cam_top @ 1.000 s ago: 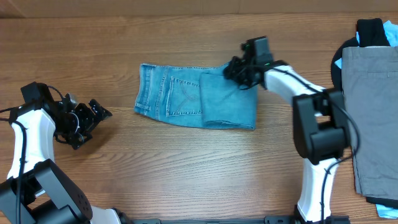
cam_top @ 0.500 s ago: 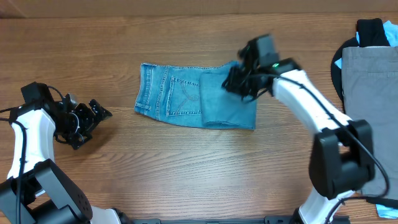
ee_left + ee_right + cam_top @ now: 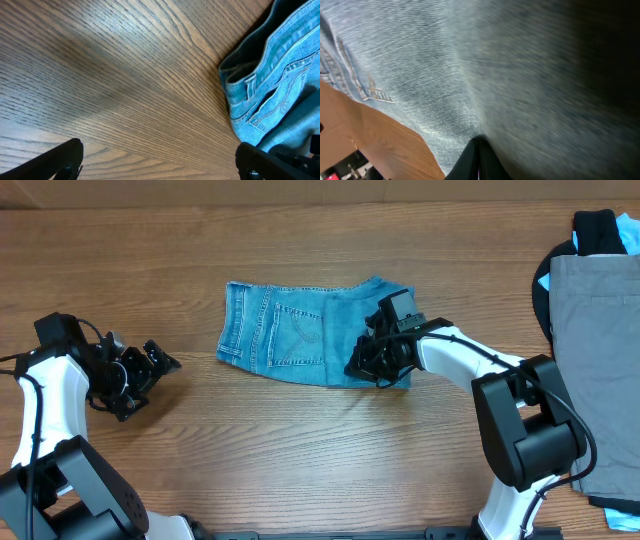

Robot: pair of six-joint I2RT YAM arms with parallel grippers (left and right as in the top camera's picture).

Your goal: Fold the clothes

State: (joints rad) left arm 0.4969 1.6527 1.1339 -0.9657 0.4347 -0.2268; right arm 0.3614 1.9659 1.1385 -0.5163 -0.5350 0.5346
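While you look down from overhead, the jeans (image 3: 300, 335) lie folded into a short, wide bundle on the surface (image 3: 300, 450), just toward 12 o'clock from its middle. Their 9 o'clock half shows a stitched back pocket facing up. Over the 3 o'clock half lies a plainer layer of denim, with a small bump of cloth at its 1 o'clock corner.

Your right gripper (image 3: 368, 366) sits on the bundle's 4 o'clock corner, at the lower edge of that plainer layer. From the right wrist, you see the right gripper (image 3: 477, 155) clenched, its two fingers meeting in one dark point against the jeans (image 3: 445, 65). You cannot tell whether any fabric is caught between them. A strip of bare surface (image 3: 370, 145) shows toward 8 o'clock in that view.

Your left gripper (image 3: 155, 365) is released and hangs at the 9 o'clock side of the surface, well apart from the jeans. In the left wrist view, the left gripper (image 3: 160, 159) shows only its fingertips in the two bottom corners, spread wide, and the jeans (image 3: 270, 85) sit toward 2 o'clock with seams and a folded edge visible.

At 3 o'clock on the surface, a grey garment (image 3: 600, 350) lies atop a pile, with a black garment (image 3: 598, 230) at its 12 o'clock end.
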